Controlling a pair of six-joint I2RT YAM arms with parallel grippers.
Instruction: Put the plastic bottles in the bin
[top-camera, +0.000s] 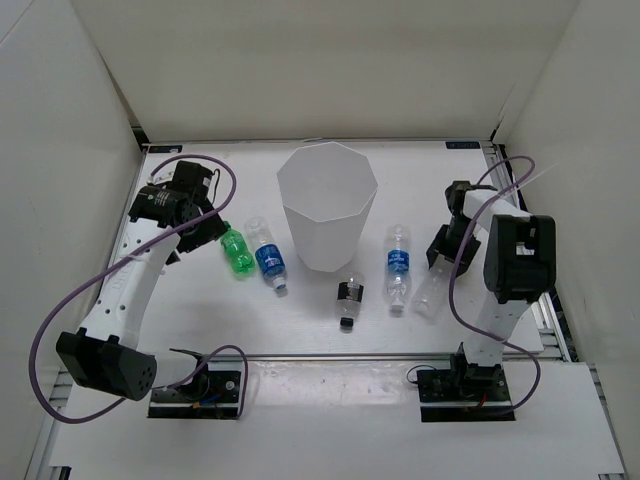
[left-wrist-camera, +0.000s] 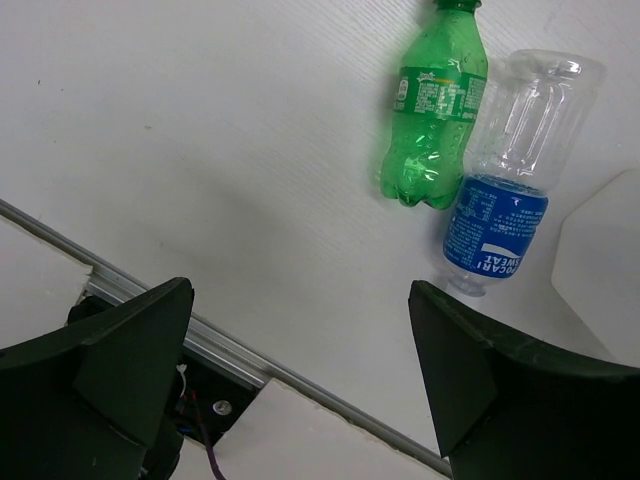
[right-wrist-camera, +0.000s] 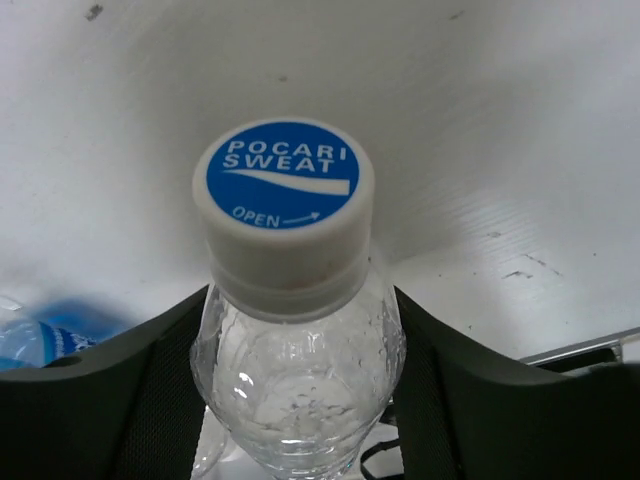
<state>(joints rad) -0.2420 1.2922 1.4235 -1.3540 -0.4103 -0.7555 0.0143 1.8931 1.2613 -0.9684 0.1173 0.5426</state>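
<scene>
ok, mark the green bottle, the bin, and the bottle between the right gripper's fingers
green bottle (left-wrist-camera: 438, 100), left wrist view, label.
bin (top-camera: 325, 245), top external view, front wall.
plain clear bottle (right-wrist-camera: 285, 185), right wrist view, cap top.

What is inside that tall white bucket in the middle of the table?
Nothing shows: seen from above, the bin looks plain white inside. Its near wall hides part of its floor from the camera, so that part cannot be checked.
</scene>
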